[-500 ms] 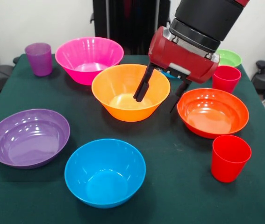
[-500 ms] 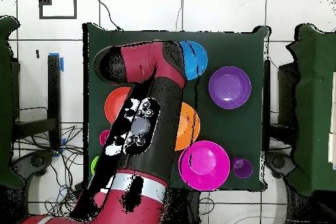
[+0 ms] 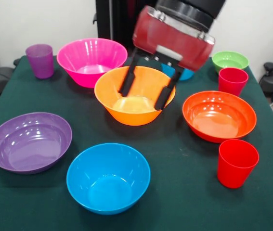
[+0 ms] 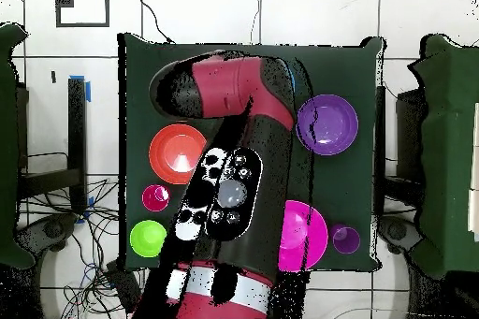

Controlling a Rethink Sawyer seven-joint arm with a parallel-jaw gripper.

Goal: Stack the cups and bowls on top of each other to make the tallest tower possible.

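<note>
My gripper [image 3: 146, 89] is open and empty, hanging high above the table; in the front view its fingers show in front of the orange bowl [image 3: 134, 108]. All the bowls stand apart on the table and none are stacked: pink [image 3: 92, 60], red-orange [image 3: 219, 115], purple [image 3: 29, 142], blue [image 3: 108, 177], green [image 3: 230, 60], and a small blue one [image 3: 188, 75] mostly hidden behind my gripper. A purple cup [image 3: 40, 60] stands at the back left. Two red cups [image 3: 233, 81] [image 3: 237, 162] stand on the right. In the overhead view my arm [image 4: 229, 147] hides the orange bowl.
The table has a dark green cloth [image 3: 175, 192]. In the overhead view the red-orange bowl [image 4: 178, 153], a red cup [image 4: 155, 197], the green bowl [image 4: 148, 238], the pink bowl [image 4: 304, 236], the purple bowl [image 4: 328, 123] and the purple cup [image 4: 345, 239] show around the arm.
In the front view my gripper has moved left and up, and now shows in front of the orange bowl. It stays open. The bowls and cups have not moved.
</note>
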